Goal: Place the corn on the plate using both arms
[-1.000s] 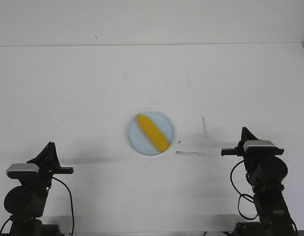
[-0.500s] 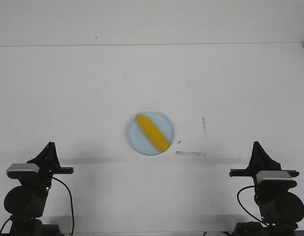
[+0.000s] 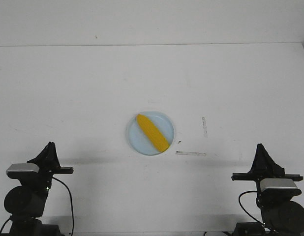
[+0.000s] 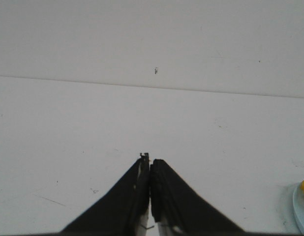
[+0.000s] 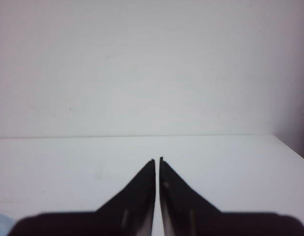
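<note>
The bright yellow toy corn cob point(image 3: 152, 132) lies diagonally on the round pale-blue plastic plate point(image 3: 135, 139), mid-worktop point(image 3: 93, 88). Both black grippers, left point(image 4: 150, 164) and right point(image 5: 157, 160), sit clenched, empty, near the front corners.

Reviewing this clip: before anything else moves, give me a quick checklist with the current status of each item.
1. Corn on the plate: ok, it lies diagonally across it.
2. Corn within the rim: cannot tell; its lower end reaches the plate's edge.
3. Left gripper empty: ok, jaws closed on nothing.
4. Right gripper empty: ok, fingers nearly touching, nothing between them.
5. Both arms away from the plate: ok, each sits at the table's near edge, well to either side.
6. Plate flat on the table: ok, no visible tilt.
</note>
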